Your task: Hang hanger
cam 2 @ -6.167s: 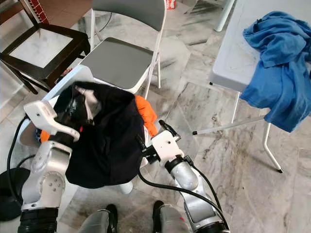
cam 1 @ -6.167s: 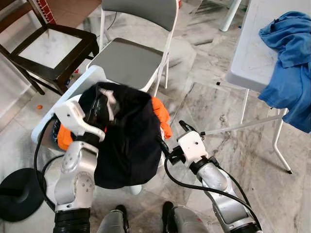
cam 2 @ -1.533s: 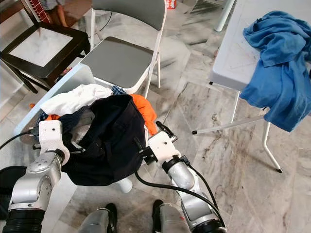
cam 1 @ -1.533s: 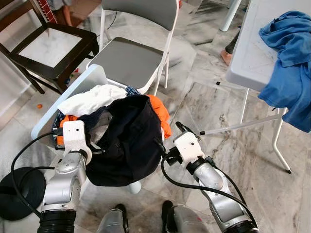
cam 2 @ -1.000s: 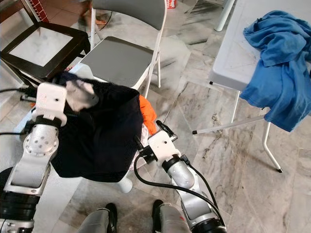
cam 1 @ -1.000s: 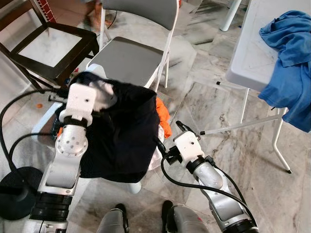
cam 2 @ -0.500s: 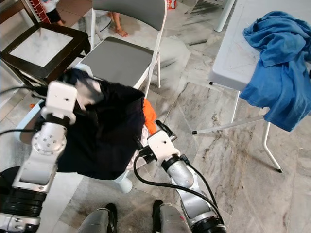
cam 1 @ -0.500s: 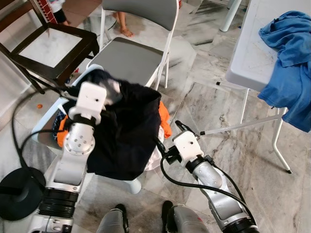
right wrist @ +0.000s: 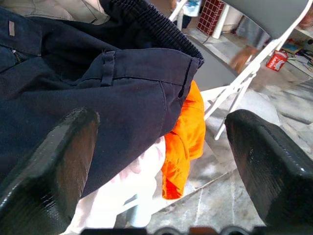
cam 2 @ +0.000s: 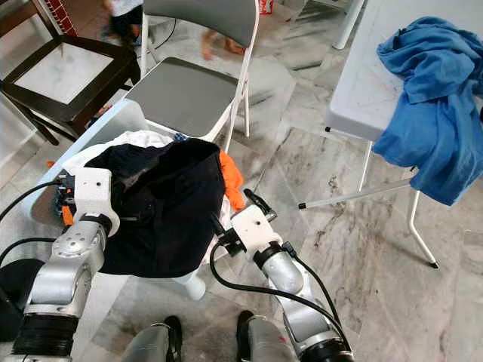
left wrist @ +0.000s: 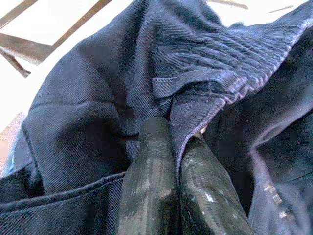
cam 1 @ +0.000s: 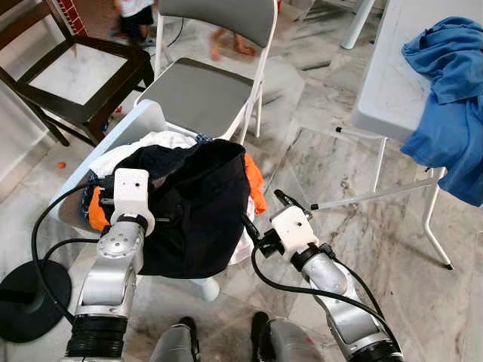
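Dark navy trousers (cam 1: 196, 204) lie draped over a pale laundry basket (cam 1: 139, 121) just in front of me. My left gripper (left wrist: 173, 129) is shut on a fold of the waistband by a belt loop, low at the trousers' left side. My right gripper (right wrist: 161, 120) stands open at the trousers' right edge, its fingers wide apart with nothing held. An orange garment (cam 1: 253, 181) and a white cloth (cam 1: 162, 142) poke out from under the trousers.
A grey folding chair (cam 1: 204, 94) stands right behind the basket, and a dark wooden chair (cam 1: 75, 72) at far left. A white table (cam 1: 392, 83) on the right carries a blue cloth (cam 1: 449, 90). A black round base (cam 1: 26, 298) sits at lower left. A person's legs (cam 1: 226, 41) pass at the back.
My left arm, raised with the trousers half a second ago, has come down, so the trousers rest lower on the basket. The right arm has barely moved. The person has walked on.
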### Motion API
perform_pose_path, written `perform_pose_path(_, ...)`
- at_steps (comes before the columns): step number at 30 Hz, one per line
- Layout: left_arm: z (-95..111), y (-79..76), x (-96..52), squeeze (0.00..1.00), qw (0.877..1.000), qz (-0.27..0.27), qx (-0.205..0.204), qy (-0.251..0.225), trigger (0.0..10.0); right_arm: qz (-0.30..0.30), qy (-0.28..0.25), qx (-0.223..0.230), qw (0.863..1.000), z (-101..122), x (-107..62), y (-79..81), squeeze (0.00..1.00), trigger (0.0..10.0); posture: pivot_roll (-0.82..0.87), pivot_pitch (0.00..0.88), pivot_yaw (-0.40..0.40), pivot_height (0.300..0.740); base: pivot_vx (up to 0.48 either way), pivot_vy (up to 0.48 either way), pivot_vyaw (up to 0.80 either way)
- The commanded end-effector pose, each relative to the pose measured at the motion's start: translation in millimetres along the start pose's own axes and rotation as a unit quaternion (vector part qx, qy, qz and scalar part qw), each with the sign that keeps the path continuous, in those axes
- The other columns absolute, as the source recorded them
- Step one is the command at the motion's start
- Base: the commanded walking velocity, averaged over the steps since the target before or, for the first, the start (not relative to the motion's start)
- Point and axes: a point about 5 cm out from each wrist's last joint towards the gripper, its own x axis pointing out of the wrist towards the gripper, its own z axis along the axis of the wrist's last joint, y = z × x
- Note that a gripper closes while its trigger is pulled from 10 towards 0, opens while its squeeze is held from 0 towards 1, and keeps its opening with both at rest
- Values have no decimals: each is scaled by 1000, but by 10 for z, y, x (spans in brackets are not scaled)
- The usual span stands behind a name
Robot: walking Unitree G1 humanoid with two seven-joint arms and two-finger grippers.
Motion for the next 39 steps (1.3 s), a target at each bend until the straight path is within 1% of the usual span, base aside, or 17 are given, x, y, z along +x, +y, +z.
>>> perform_pose_path(1, -13, -35, -44, 0, 1000, -10, 4, 4, 10000, 7, 11, 6, 1000, -52, -28, 41, 0, 10000, 11, 268, -41, 740, 0, 0, 0)
perform_pose_path(2, 22, -70, -63, 0, 1000, -21, 17, -12, 10000, 8, 10, 7, 1000, -51, -21, 53, 0, 10000, 15, 265, -39, 740, 0, 0, 0)
perform_pose_path(3, 54, -97, -73, 0, 999, -32, 18, -26, 0, 8, 9, 7, 1000, -46, -14, 55, 0, 10000, 15, 265, -39, 740, 0, 0, 0)
perform_pose_path(7, 129, -120, -80, 0, 998, -49, 19, -47, 0, 8, 7, 9, 1000, -39, -1, 57, 0, 10000, 18, 266, -36, 740, 0, 0, 0)
perform_pose_path(9, 313, -117, -50, 0, 992, -57, 44, -101, 0, 3, 5, 10, 1000, -37, 6, 37, 0, 10000, 20, 264, -35, 740, 0, 0, 0)
perform_pose_path(11, 396, -109, -50, 0, 988, -53, 67, -129, 0, -5, 3, 15, 1000, -31, 6, 22, 0, 10000, 18, 258, -28, 740, 0, 0, 0)
perform_pose_path(13, 418, -105, -48, 0, 987, -49, 76, -136, 0, -10, 3, 19, 1000, -30, 6, 13, 0, 10000, 18, 258, -28, 740, 0, 0, 0)
perform_pose_path(15, 474, -120, -51, 0, 979, -38, 102, -171, 0, -58, -4, 66, 996, 1, 8, -101, 0, 10000, 3, 248, -19, 740, 0, 0, 0)
perform_pose_path(16, 470, -126, -52, 0, 979, -36, 102, -173, 0, -74, -6, 80, 994, 10, 8, -141, 0, 10000, 3, 248, -19, 740, 0, 0, 0)
perform_pose_path(17, 443, -145, -51, 0, 980, -36, 97, -169, 4824, -97, -9, 104, 990, 27, 6, -204, 0, 10000, 0, 245, -17, 740, 0, 0, 0)
perform_pose_path(19, 424, -158, -51, 0, 981, -36, 94, -166, 4824, -111, -11, 120, 986, 38, 3, -245, 0, 10000, 0, 245, -17, 740, 0, 0, 0)
perform_pose_path(20, 316, -244, -71, 0, 983, -67, 78, -152, 10000, -150, -15, 142, 978, 61, -23, -363, 0, 10000, -8, 237, -11, 740, 0, 0, 0)
perform_pose_path(21, 316, -244, -71, 0, 983, -67, 78, -152, 10000, -150, -15, 142, 978, 61, -23, -363, 0, 10000, -8, 237, -11, 740, 0, 0, 0)
perform_pose_path(23, 190, -307, -97, 0, 983, -95, 68, -139, 10000, -180, -16, 155, 971, 70, -58, -450, 0, 10000, -16, 226, -5, 740, 0, 0, 0)
perform_pose_path(27, -107, -323, -170, 0, 985, -107, 68, -117, 10000, -227, -15, 170, 959, 47, -195, -577, 0, 10000, -32, 215, 1, 740, 0, 0, 0)
perform_pose_path(33, -230, -332, -169, 0, 985, -123, 64, -103, 10000, -252, 4, 188, 949, -47, -346, -603, 0, 10000, -47, 193, 25, 740, 0, 0, 0)
perform_pose_path(39, -225, -348, -105, 0, 983, -132, 71, -109, 10000, -257, 8, 199, 946, -75, -365, -594, 0, 10000, -62, 175, 39, 740, 0, 0, -533)
